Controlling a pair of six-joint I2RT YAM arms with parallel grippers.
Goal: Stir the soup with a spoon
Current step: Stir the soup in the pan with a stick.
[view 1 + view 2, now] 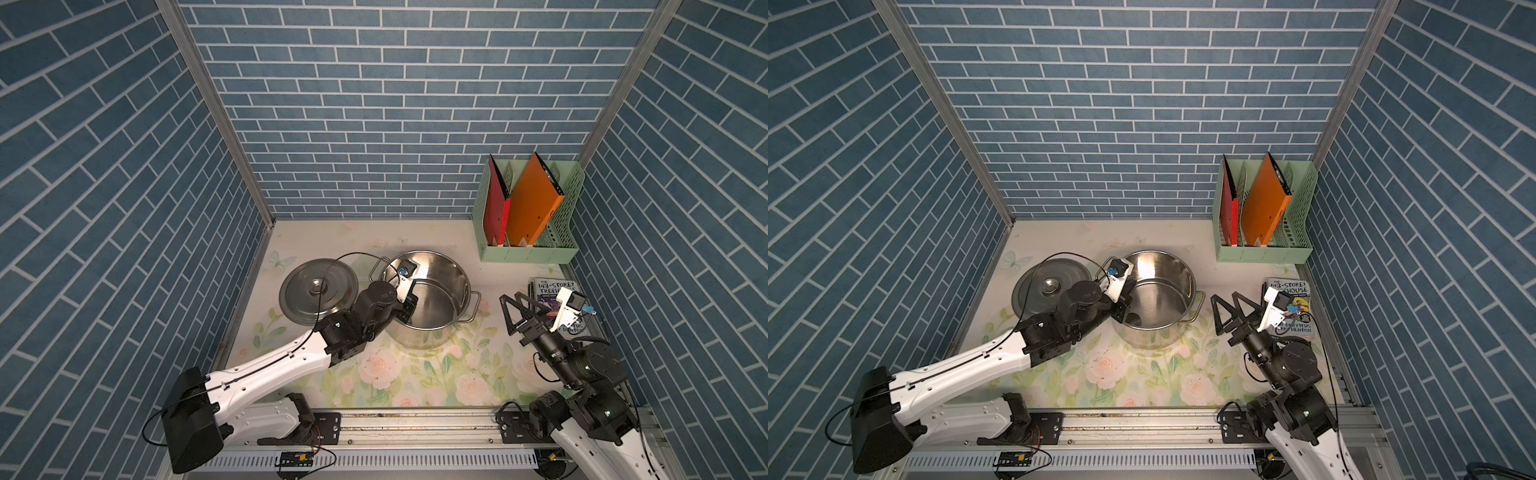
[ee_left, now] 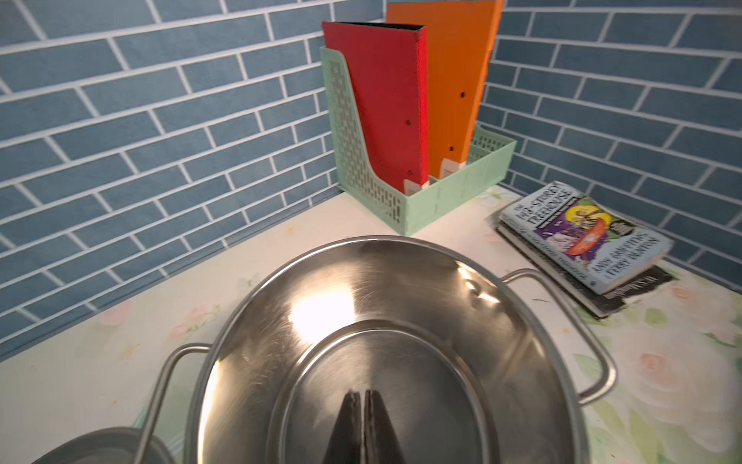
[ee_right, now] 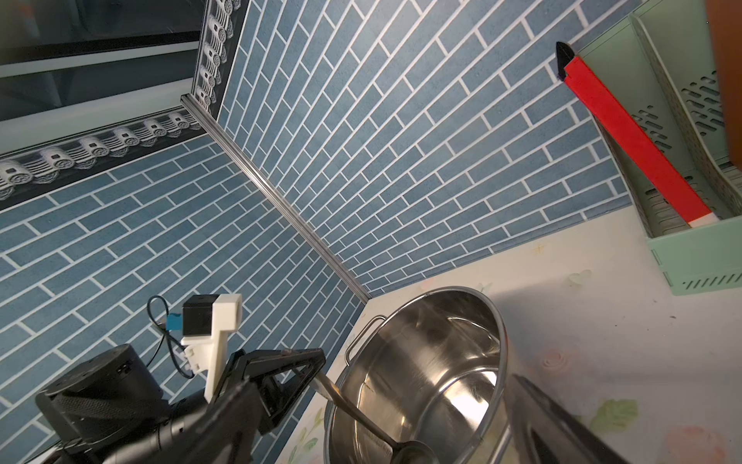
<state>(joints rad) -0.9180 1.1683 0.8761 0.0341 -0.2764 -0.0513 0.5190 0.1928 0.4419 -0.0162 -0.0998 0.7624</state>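
A steel pot (image 1: 457,270) (image 1: 1167,270) (image 2: 401,281) (image 3: 441,341) stands mid-table with its shiny inside bare; no soup shows in it. My left gripper (image 1: 409,309) (image 1: 1121,309) (image 2: 363,395) (image 3: 317,369) reaches over the pot's left rim and is shut on the spoon (image 3: 353,405). The slim grey handle slants down from the fingertips, and its small bowl lies low inside the pot. In the top left view the gripper hides the spoon. My right gripper (image 1: 512,298) (image 1: 1224,296) (image 3: 381,381) hangs open and empty to the right of the pot.
The pot's lid (image 1: 318,295) (image 1: 1050,286) lies flat to the left of the pot. A green file rack (image 1: 528,251) (image 2: 441,201) with a red and an orange folder fills the back right corner. Stacked books (image 1: 552,286) (image 2: 582,237) lie by the right wall.
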